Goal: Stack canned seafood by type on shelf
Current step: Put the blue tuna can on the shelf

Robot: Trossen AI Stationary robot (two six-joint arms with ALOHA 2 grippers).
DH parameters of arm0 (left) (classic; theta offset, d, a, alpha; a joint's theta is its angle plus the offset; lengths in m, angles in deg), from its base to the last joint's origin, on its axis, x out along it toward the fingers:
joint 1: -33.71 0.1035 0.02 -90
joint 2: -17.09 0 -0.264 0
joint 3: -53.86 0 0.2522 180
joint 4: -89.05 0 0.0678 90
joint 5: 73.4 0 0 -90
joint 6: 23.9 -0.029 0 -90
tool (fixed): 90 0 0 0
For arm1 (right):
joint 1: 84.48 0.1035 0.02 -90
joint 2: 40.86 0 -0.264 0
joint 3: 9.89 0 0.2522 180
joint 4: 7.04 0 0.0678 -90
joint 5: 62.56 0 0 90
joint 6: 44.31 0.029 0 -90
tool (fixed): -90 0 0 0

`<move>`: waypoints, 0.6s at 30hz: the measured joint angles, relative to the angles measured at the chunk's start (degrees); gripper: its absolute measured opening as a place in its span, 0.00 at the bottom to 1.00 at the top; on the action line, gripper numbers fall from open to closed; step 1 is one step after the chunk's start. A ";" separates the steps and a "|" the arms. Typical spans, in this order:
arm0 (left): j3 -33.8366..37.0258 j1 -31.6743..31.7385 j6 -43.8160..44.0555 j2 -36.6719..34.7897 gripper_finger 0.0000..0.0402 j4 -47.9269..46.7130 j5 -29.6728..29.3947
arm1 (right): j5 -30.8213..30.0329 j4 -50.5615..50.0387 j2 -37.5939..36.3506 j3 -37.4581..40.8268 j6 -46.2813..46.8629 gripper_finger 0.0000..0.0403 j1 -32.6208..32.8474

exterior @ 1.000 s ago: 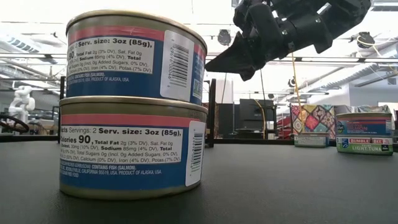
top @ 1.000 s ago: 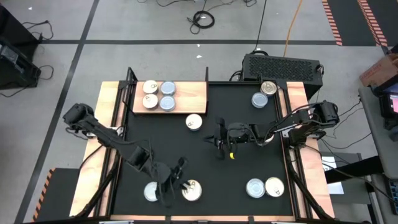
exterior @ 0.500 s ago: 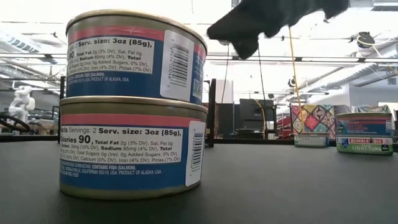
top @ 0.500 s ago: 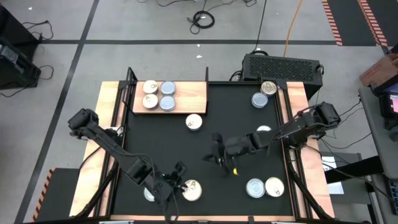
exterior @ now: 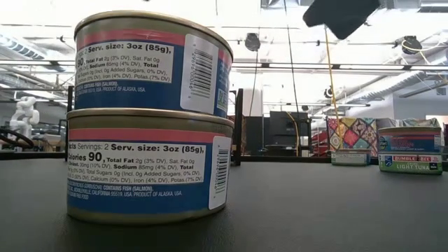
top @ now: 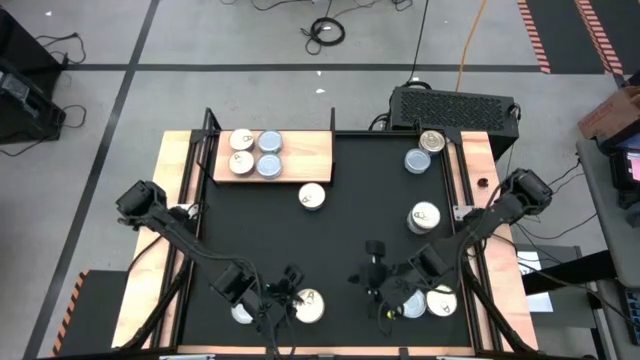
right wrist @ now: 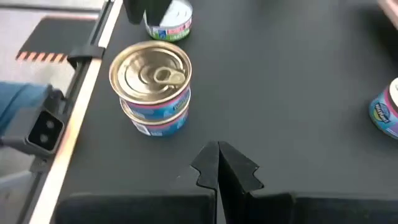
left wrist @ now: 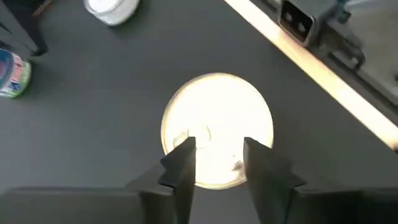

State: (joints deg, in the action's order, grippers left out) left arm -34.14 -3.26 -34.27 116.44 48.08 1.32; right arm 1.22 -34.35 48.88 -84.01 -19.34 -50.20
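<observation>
The left gripper [top: 287, 296] hangs over the near side of the bench [top: 330, 240], its fingers [left wrist: 181, 163] part-way apart and empty, their tips reaching over the near rim of a gold-topped tin [left wrist: 217, 129] that lies directly beyond and between them; whether they touch the lid I cannot tell; a second, paler tin [top: 242, 310] sits just outside them on the arm's side.

The right gripper [top: 375, 288] hovers with its fingers [right wrist: 207, 167] pressed together and holding nothing; ahead of their tips, clear of them, stands a two-high pile of tins [right wrist: 152, 87], and a green-labelled tin [right wrist: 169, 20] lies farther on past that.

The shelf [top: 272, 156] is well away from both sets of fingers, at the far side, carrying four tins [top: 255, 153] grouped at one end; a loose tin [top: 312, 196] rests just off its near edge.

This reads as the pick-up step for the left arm; the next move seems to call for lowering the fingers astride the gold tin's rim, closing squarely, then carrying it across to its like on the shelf without nudging the neighbour.
</observation>
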 joint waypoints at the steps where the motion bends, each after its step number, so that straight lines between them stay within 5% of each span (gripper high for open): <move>1: 0.00 0.09 0.02 -0.02 0.38 0.47 0.00 | -1.08 0.09 0.00 0.00 0.92 0.00 0.56; 10: 0.00 -1.26 -0.87 0.91 0.58 2.21 1.65 | -4.80 0.15 1.07 0.00 8.11 0.00 3.50; 18: 0.02 -1.50 -3.50 4.54 0.61 2.70 1.63 | -5.37 1.96 2.10 0.02 8.44 0.00 4.09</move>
State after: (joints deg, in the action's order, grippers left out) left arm -34.12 -4.77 -37.77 120.98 50.78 2.95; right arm -4.15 -32.40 50.97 -83.99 -10.90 -46.11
